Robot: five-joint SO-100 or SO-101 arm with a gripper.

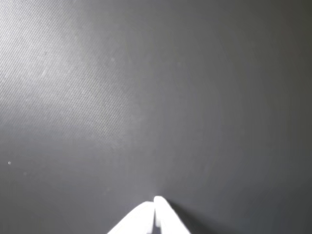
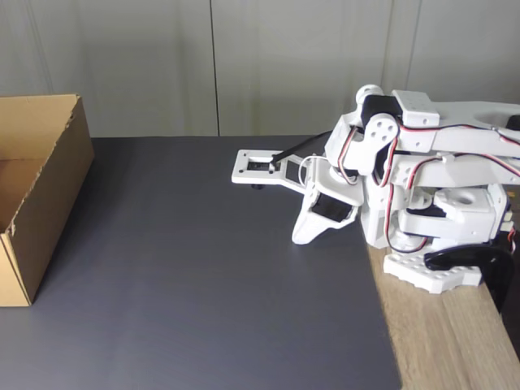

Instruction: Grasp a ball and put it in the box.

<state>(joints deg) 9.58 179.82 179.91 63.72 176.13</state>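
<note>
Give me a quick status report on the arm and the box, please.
Pincer shut, empty, tip low over the dark mat. Box open at the fixed view's left edge. Path between them clear.

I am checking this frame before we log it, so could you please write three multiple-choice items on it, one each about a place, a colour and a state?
1. Where does the box stand in the fixed view?
A. At the left edge of the dark mat
B. Beside the arm's base
C. On the bare wood at the right

2. What colour is the mat under the arm?
A. Bright green
B. Dark grey
C. White

3. How do the tips of the claw stand in the wrist view?
A. Spread wide apart
B. Closed around a ball
C. Together, with nothing between them

Answers: 1 A, the cardboard sits at the far left, away from the arm. 2 B, both views show a dark grey surface. 3 C, the two white tips meet over bare mat.
</note>
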